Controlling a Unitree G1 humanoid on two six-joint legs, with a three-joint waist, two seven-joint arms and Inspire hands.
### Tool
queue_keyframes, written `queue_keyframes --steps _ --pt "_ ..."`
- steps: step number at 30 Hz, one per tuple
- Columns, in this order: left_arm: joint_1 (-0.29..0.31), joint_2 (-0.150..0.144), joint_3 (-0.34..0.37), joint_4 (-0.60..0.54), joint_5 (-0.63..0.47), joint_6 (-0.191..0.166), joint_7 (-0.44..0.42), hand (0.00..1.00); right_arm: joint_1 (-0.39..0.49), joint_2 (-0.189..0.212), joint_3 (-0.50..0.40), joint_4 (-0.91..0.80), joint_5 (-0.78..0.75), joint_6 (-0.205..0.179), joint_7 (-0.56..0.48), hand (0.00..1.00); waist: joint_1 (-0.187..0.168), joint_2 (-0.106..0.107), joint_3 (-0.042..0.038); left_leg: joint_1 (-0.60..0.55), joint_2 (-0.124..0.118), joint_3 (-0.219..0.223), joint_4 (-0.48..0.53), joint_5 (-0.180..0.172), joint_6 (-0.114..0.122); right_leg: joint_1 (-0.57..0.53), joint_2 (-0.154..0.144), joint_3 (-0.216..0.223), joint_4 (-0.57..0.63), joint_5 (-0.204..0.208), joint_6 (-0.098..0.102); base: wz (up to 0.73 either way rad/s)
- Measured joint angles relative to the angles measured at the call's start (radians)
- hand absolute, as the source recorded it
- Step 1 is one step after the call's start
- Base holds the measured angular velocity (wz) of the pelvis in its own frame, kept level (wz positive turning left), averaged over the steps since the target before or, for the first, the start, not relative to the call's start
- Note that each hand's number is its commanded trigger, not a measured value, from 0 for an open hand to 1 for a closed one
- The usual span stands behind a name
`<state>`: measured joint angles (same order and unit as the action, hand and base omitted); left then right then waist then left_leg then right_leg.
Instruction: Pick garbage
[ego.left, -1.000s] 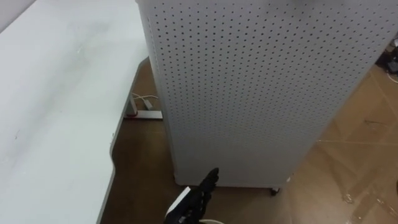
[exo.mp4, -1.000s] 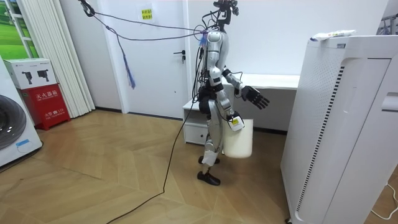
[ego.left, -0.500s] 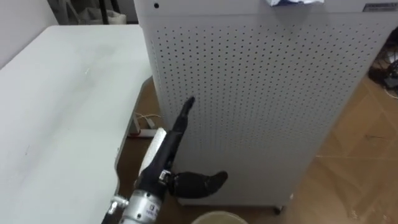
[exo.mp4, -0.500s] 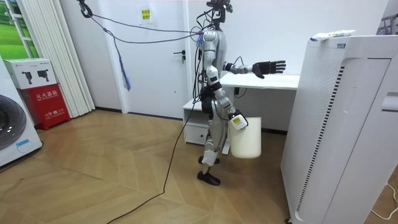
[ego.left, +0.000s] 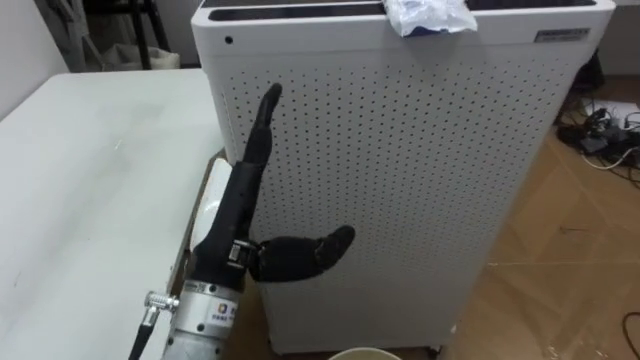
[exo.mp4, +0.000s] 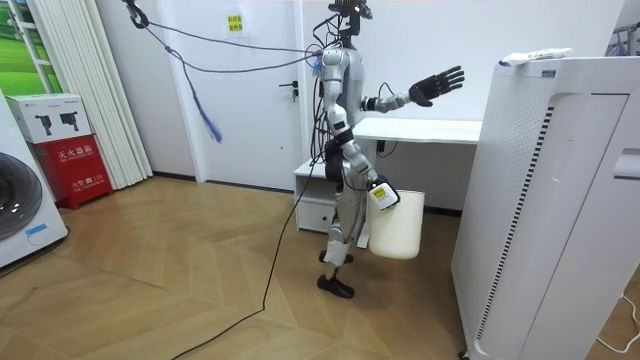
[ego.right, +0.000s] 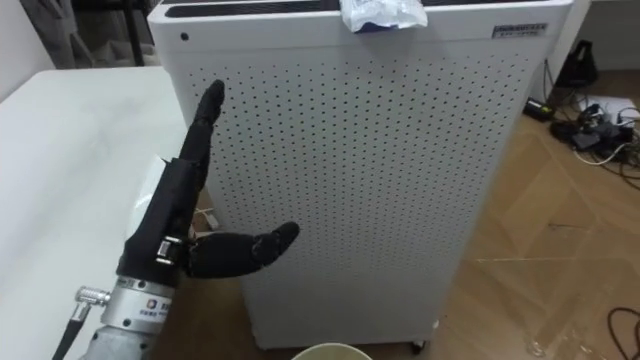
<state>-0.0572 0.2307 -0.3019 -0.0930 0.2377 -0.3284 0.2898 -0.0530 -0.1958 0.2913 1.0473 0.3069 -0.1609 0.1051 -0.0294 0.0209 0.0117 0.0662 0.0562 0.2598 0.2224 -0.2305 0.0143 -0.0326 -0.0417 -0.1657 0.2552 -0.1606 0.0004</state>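
close by, our left hand is raised, fingers straight, holding nothing; our right hand hangs at a white bin, grip unclear. farther off, crumpled garbage lies atop the perforated white cabinet.

Herringbone wood floor, white desk, tall perforated white unit, perhaps an air purifier.

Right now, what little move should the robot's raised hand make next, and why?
Probably lift the left hand higher and forward toward the crumpled wrapper on top of the white perforated cabinet. The hand is open and empty, below the wrapper, before the cabinet's side.
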Motion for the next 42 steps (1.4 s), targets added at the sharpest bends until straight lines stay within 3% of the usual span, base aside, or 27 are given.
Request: queue_keyframes --steps 6,11,13,14,16,18,20,22,23,25,26,28,29,30,31,33,36,38,41,42 --pt "0.000 0.001 0.005 0.000 0.085 -0.001 0.058 0.00 0.005 0.001 0.000 0.000 0.000 0.000 -0.004 1.00 -0.019 0.008 0.0034 0.004 0.008 0.001 0.006 -0.004 -0.010 -0.003 0.007 0.004 0.003 0.002 -0.004 -0.02" --pt "0.000 0.004 0.025 0.000 0.128 -0.008 0.104 0.00 0.020 -0.002 0.001 0.000 -0.005 0.000 -0.001 1.00 -0.015 0.016 0.0112 -0.005 0.044 0.029 0.088 -0.048 -0.030 -0.017 0.024 -0.003 0.057 -0.019 -0.025 -0.23" --pt "0.000 0.013 0.027 0.001 0.128 -0.011 0.131 0.00 0.025 -0.001 0.001 0.000 -0.006 0.001 -0.002 1.00 -0.018 0.014 0.0173 -0.030 0.072 0.036 0.198 -0.092 -0.046 -0.047 0.026 -0.002 0.146 -0.074 -0.042 -0.26" --pt "0.000 0.015 0.028 0.001 0.128 -0.013 0.134 0.00 0.026 -0.002 0.001 0.000 -0.006 0.001 -0.002 1.00 -0.018 0.011 0.0172 -0.042 0.073 0.036 0.236 -0.097 -0.050 -0.054 0.026 0.001 0.167 -0.089 -0.045 -0.23" --pt "0.000 0.017 0.028 0.001 0.144 -0.026 0.143 0.00 0.032 -0.014 0.001 0.003 -0.007 0.001 0.001 1.00 -0.017 0.012 0.0201 -0.106 0.114 0.020 0.444 -0.091 -0.051 -0.054 0.032 0.020 0.223 -0.125 -0.062 -0.31" --pt "-0.001 0.021 0.033 0.004 0.182 -0.045 0.156 0.00 0.034 -0.022 0.001 0.005 -0.015 0.001 -0.001 1.00 -0.017 0.018 0.0189 -0.157 0.139 -0.020 0.584 -0.061 -0.056 -0.053 0.051 0.041 0.263 -0.149 -0.079 -0.36" --pt "-0.001 0.022 0.034 0.009 0.197 -0.063 0.166 0.00 0.038 -0.031 0.001 0.005 -0.017 -0.002 -0.002 1.00 -0.018 0.015 0.0203 -0.226 0.143 -0.077 0.706 0.006 -0.056 -0.046 0.064 0.064 0.288 -0.164 -0.093 -0.27" --pt "-0.001 0.017 0.030 0.023 0.237 -0.073 0.180 0.00 0.039 -0.046 -0.003 0.005 -0.018 -0.001 -0.013 1.00 -0.021 0.018 0.0182 -0.302 0.101 -0.132 0.719 0.008 -0.046 -0.040 0.061 0.087 0.287 -0.168 -0.098 -0.18" --pt "-0.002 0.017 0.030 0.024 0.238 -0.076 0.182 0.00 0.038 -0.049 -0.003 0.005 -0.018 -0.001 -0.018 1.00 -0.020 0.016 0.0194 -0.317 0.088 -0.135 0.694 0.005 -0.042 -0.039 0.057 0.093 0.286 -0.169 -0.099 -0.30" --pt "-0.001 0.017 0.042 0.035 0.252 -0.081 0.206 0.00 0.039 -0.064 -0.007 0.009 -0.022 -0.001 -0.031 1.00 -0.009 0.005 0.0194 -0.356 0.044 -0.136 0.509 0.010 -0.051 -0.036 0.046 0.116 0.278 -0.170 -0.102 -0.40" --pt "-0.002 0.017 0.049 0.035 0.257 -0.081 0.210 0.00 0.040 -0.064 -0.007 0.011 -0.021 -0.001 -0.036 1.00 -0.006 0.002 0.0190 -0.356 0.034 -0.140 0.444 0.018 -0.058 -0.037 0.047 0.126 0.276 -0.172 -0.102 -0.41" --pt "-0.006 0.021 0.076 0.034 0.300 -0.083 0.229 0.00 0.045 -0.066 -0.008 0.011 -0.020 0.001 -0.045 1.00 -0.003 0.001 0.0155 -0.352 0.004 -0.183 0.231 0.068 -0.067 -0.020 0.049 0.136 0.252 -0.177 -0.096 -0.25" --pt "-0.007 0.020 0.082 0.033 0.313 -0.085 0.231 0.00 0.049 -0.067 -0.008 0.011 -0.020 0.001 -0.049 1.00 -0.001 0.000 0.0123 -0.349 0.001 -0.188 0.195 0.083 -0.063 -0.019 0.049 0.139 0.246 -0.179 -0.092 -0.18" --pt "-0.007 0.021 0.099 0.021 0.349 -0.088 0.238 0.00 0.056 -0.069 -0.009 0.011 -0.020 0.002 -0.052 1.00 0.008 -0.003 0.0031 -0.338 -0.003 -0.186 0.148 0.130 -0.057 -0.015 0.049 0.152 0.243 -0.189 -0.085 -0.24" --pt "-0.009 0.027 0.107 0.010 0.373 -0.092 0.261 0.00 0.057 -0.072 -0.009 0.010 -0.020 0.010 -0.052 1.00 0.011 0.000 -0.0011 -0.322 -0.016 -0.191 0.137 0.161 -0.043 0.001 0.043 0.159 0.231 -0.197 -0.074 -0.25" --pt "-0.013 0.037 0.107 0.002 0.398 -0.095 0.290 0.00 0.059 -0.073 -0.007 0.009 -0.020 0.020 -0.053 1.00 0.021 -0.003 -0.0046 -0.307 -0.029 -0.184 0.156 0.178 -0.019 0.027 0.027 0.150 0.204 -0.205 -0.058 -0.16" --pt "-0.023 0.042 0.109 -0.025 0.408 -0.095 0.300 0.00 0.063 -0.072 -0.008 0.002 -0.016 0.022 -0.050 1.00 0.032 -0.022 -0.0054 -0.299 -0.070 -0.180 0.169 0.138 0.002 0.057 -0.014 0.131 0.175 -0.217 -0.030 0.01" --pt "-0.040 0.048 0.113 -0.026 0.412 -0.095 0.313 0.00 0.058 -0.072 -0.009 -0.004 -0.017 0.029 -0.050 1.00 0.042 -0.019 -0.0070 -0.299 -0.084 -0.179 0.197 0.102 0.015 0.071 -0.036 0.113 0.179 -0.227 -0.012 0.00" --pt "-0.078 0.064 0.114 -0.027 0.415 -0.097 0.330 0.00 0.051 -0.063 -0.006 -0.008 -0.020 0.031 -0.050 1.00 0.065 -0.015 -0.0047 -0.271 -0.095 -0.157 0.230 0.051 0.039 0.061 -0.069 0.091 0.284 -0.229 -0.002 -0.03" --pt "-0.086 0.065 0.115 -0.027 0.415 -0.101 0.339 0.00 0.051 -0.062 -0.002 -0.011 -0.019 0.031 -0.047 1.00 0.066 -0.010 -0.0057 -0.260 -0.101 -0.157 0.243 0.030 0.048 0.060 -0.083 0.074 0.321 -0.223 0.010 0.00"
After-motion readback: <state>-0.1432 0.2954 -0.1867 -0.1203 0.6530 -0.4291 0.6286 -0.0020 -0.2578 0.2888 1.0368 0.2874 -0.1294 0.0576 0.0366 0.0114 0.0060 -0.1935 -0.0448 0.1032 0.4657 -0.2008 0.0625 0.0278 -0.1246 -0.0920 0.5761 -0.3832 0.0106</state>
